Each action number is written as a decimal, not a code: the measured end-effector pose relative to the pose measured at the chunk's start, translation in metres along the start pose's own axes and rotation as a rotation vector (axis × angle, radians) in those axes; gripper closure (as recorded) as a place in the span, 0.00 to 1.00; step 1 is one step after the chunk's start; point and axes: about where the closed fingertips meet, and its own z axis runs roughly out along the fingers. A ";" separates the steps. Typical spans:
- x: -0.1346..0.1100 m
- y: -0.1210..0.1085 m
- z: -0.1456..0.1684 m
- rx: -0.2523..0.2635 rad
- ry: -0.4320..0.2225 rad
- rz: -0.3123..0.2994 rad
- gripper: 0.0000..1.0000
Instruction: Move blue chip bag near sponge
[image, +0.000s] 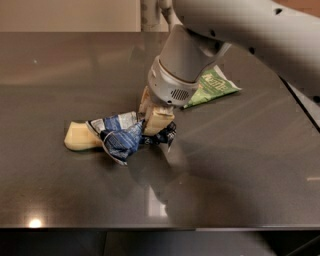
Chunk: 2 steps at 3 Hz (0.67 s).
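The blue chip bag (122, 136) is a crumpled navy foil bag with a white label panel, above the table, left of its middle. Its left end overlaps the right end of the pale yellow sponge (79, 137). My gripper (156, 120) comes down from the upper right and is opening at the bag's right part. The pale fingers (159, 119) are still at the foil. The part of the bag under the fingers is hidden.
A green chip bag (211, 86) lies behind and to the right of the gripper, partly hidden by the arm. The dark glossy table (225, 170) ends at a front edge low in the view and a right edge at the far right.
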 end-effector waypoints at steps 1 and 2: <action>-0.001 0.001 0.000 0.002 0.001 -0.002 0.35; -0.002 0.001 -0.001 0.003 0.002 -0.004 0.13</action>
